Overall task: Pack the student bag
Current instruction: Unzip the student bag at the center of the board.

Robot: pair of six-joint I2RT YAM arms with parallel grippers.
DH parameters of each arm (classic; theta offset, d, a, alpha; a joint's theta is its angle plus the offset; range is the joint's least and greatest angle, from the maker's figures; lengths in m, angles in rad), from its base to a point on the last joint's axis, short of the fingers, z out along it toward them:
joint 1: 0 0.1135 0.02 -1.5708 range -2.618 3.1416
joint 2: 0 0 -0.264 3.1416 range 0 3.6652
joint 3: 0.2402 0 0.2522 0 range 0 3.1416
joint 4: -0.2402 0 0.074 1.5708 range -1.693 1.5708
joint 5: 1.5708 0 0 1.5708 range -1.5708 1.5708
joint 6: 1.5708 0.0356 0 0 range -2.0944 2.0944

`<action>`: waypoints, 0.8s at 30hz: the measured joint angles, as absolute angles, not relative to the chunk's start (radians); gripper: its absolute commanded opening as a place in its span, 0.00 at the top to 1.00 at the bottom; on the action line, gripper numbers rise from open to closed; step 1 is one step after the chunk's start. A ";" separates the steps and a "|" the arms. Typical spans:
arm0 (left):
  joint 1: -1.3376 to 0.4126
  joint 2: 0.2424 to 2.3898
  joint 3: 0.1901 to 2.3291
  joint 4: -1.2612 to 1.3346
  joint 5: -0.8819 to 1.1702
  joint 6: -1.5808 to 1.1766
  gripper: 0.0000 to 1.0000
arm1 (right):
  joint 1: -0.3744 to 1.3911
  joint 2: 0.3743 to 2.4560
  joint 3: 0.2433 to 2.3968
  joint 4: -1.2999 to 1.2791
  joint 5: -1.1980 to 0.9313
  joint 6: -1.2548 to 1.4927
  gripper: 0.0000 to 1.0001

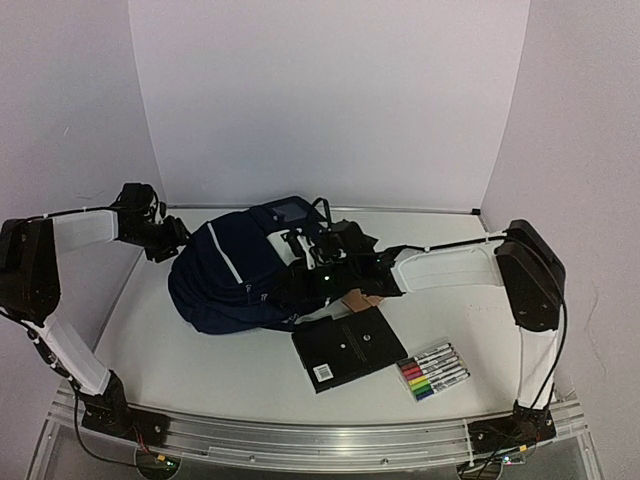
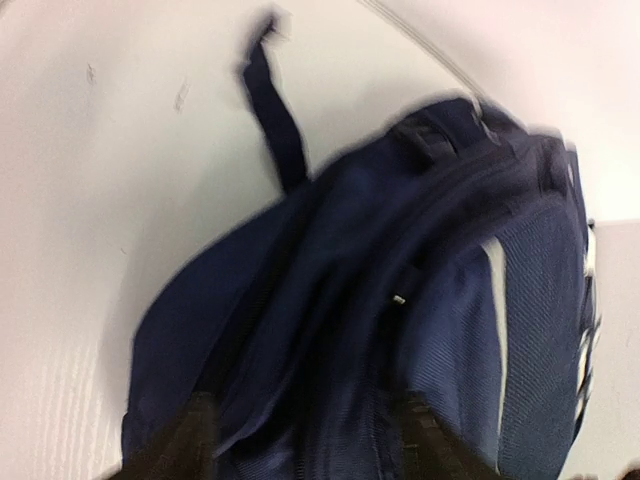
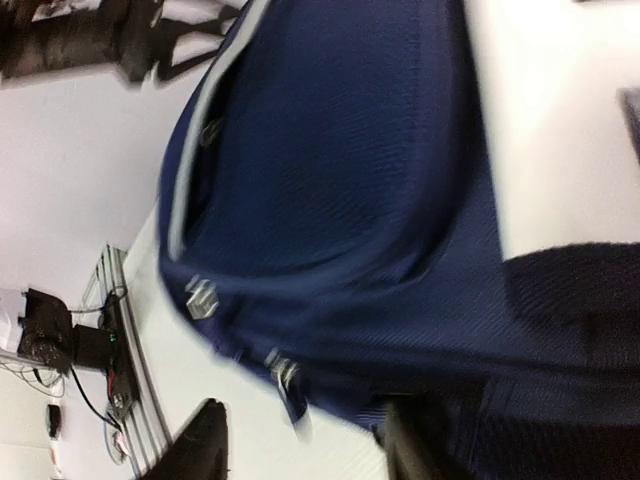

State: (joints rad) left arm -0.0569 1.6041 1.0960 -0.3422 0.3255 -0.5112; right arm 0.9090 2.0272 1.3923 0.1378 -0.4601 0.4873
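The student bag [image 1: 230, 275] lies slumped on its side at the middle of the white bench [image 1: 200, 360], straps toward the back wall. The left pincer [image 2: 305, 420] sits at the bag's left end, its fingers apart with navy fabric filling the gap (the view is too blurred to tell whether they pinch it). The right pincer [image 3: 300, 430] reaches in from the right, jaws parted at the bag's edge, with bare bench showing between them. A black notebook [image 1: 348, 348] and a pack of markers [image 1: 433, 371] lie nearer the front.
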 measured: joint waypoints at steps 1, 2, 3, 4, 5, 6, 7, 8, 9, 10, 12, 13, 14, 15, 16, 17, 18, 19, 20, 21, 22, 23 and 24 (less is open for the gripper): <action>-0.054 1.604 1.109 -0.350 0.313 -0.503 0.23 | 0.921 1.997 1.371 0.135 -0.451 0.488 0.42; -0.052 1.601 1.119 -0.359 0.303 -0.497 0.23 | 0.930 1.968 1.353 0.132 -0.443 0.487 0.43; -0.050 1.593 1.122 -0.369 0.295 -0.492 0.23 | 0.933 1.943 1.343 0.129 -0.437 0.485 0.44; -0.049 1.583 1.121 -0.379 0.289 -0.489 0.25 | 0.932 1.918 1.338 0.126 -0.434 0.481 0.47; -0.048 1.571 1.118 -0.392 0.287 -0.489 0.27 | 0.931 1.912 1.337 0.126 -0.433 0.478 0.49; -0.047 1.554 1.109 -0.400 0.293 -0.493 0.30 | 0.926 1.903 1.337 0.127 -0.436 0.470 0.51; -0.047 1.528 1.088 -0.409 0.307 -0.496 0.33 | 0.923 1.901 1.340 0.126 -0.440 0.464 0.54; -0.047 1.505 1.069 -0.416 0.322 -0.502 0.36 | 0.920 1.901 1.342 0.123 -0.446 0.455 0.56; -0.047 1.481 1.046 -0.419 0.343 -0.510 0.39 | 0.917 1.906 1.346 0.114 -0.454 0.448 0.58; -0.047 1.453 1.017 -0.420 0.370 -0.524 0.40 | 0.915 1.912 1.351 0.104 -0.462 0.444 0.59; -0.051 1.411 0.965 -0.421 0.416 -0.544 0.42 | 0.913 1.936 1.367 0.088 -0.476 0.438 0.59; -0.056 1.394 0.940 -0.416 0.437 -0.557 0.43 | 0.913 1.949 1.376 0.082 -0.482 0.438 0.60; -0.061 1.380 0.918 -0.413 0.458 -0.570 0.44 | 0.915 1.963 1.385 0.077 -0.487 0.438 0.60; -0.066 1.370 0.898 -0.409 0.476 -0.584 0.44 | 0.917 1.978 1.396 0.071 -0.492 0.439 0.60; -0.070 1.360 0.877 -0.402 0.493 -0.599 0.45 | 0.921 1.994 1.408 0.067 -0.494 0.439 0.60; -0.074 1.354 0.860 -0.398 0.510 -0.614 0.46 | 0.925 2.008 1.419 0.063 -0.496 0.439 0.61; -0.077 1.353 0.848 -0.393 0.524 -0.625 0.47 | 0.930 2.024 1.431 0.060 -0.496 0.443 0.62; -0.079 1.353 0.840 -0.385 0.536 -0.634 0.48 | 0.935 2.040 1.444 0.057 -0.494 0.448 0.62; -0.079 1.354 0.835 -0.379 0.546 -0.642 0.48 | 0.940 2.056 1.456 0.057 -0.493 0.451 0.63; -0.079 1.355 0.833 -0.375 0.553 -0.650 0.49 | 0.944 2.066 1.463 0.056 -0.494 0.452 0.63; -0.079 1.358 0.833 -0.367 0.559 -0.655 0.49 | 0.946 2.078 1.470 0.056 -0.492 0.458 0.63; -0.079 1.360 0.833 -0.362 0.564 -0.656 0.51 | 0.950 2.090 1.478 0.055 -0.492 0.462 0.63; -0.079 1.365 0.833 -0.358 0.567 -0.656 0.52 | 0.953 2.099 1.483 0.055 -0.491 0.466 0.63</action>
State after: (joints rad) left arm -0.0792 1.3646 0.8333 -0.3582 0.5668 -0.6559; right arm 0.9526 2.0994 1.4832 0.0546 -0.4908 0.4659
